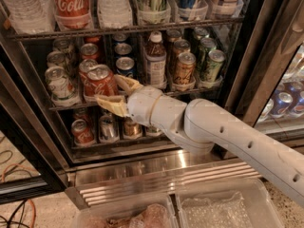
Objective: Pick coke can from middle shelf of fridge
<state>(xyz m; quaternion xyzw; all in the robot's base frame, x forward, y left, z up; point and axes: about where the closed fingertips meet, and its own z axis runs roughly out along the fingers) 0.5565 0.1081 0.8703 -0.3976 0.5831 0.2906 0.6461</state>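
Observation:
The coke can point(99, 81), red with white script and a silver top, is tilted at the front left of the middle shelf point(202, 87) of the fridge point(240, 56). My gripper point(108, 89) is shut on it: one tan finger lies against the can's right side and the other runs under its base. The white arm reaches in from the lower right. Other red cans stand right behind the held one.
A brown bottle point(155, 61) and green and gold cans point(213, 64) line the same shelf to the right. Tall bottles, including a red Coca-Cola bottle point(71, 4), fill the rack above. Small cans point(83, 132) sit below. Clear bins point(218, 208) lie in front of the ribbed steel base point(142, 170).

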